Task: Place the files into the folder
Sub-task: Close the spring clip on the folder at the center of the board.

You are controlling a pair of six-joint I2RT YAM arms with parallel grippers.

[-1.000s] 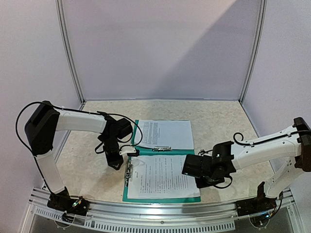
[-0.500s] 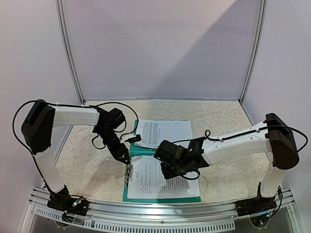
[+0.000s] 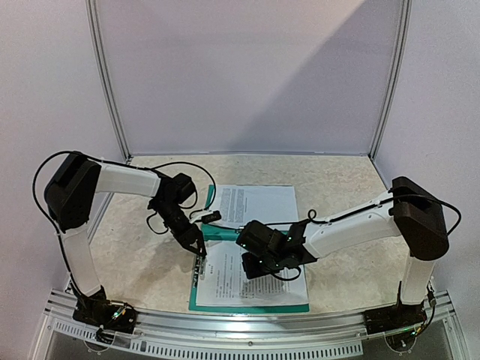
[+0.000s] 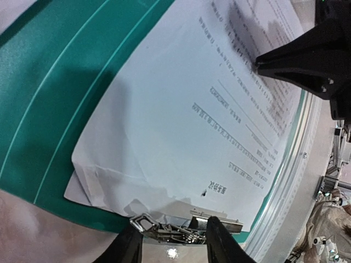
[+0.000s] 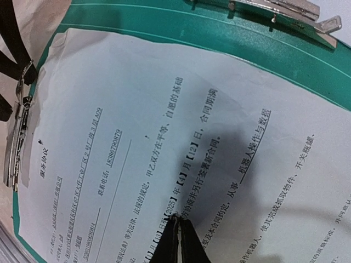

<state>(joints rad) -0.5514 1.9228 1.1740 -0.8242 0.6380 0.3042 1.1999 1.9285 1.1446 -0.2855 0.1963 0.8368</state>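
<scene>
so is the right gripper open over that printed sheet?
No, the right gripper has its two fingers pressed together with no gap, tips pointing down at the printed sheet.

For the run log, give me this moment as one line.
left pincer: astride side clip, grip unclear | right pincer: shut, tips on near sheet | files: on open folder

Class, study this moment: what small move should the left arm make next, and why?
Probably close the left end effector on the metal clip. Its open jaws straddle the clip at the sheet's edge, while the shut right end effector presses that sheet flat on the folder.
</scene>
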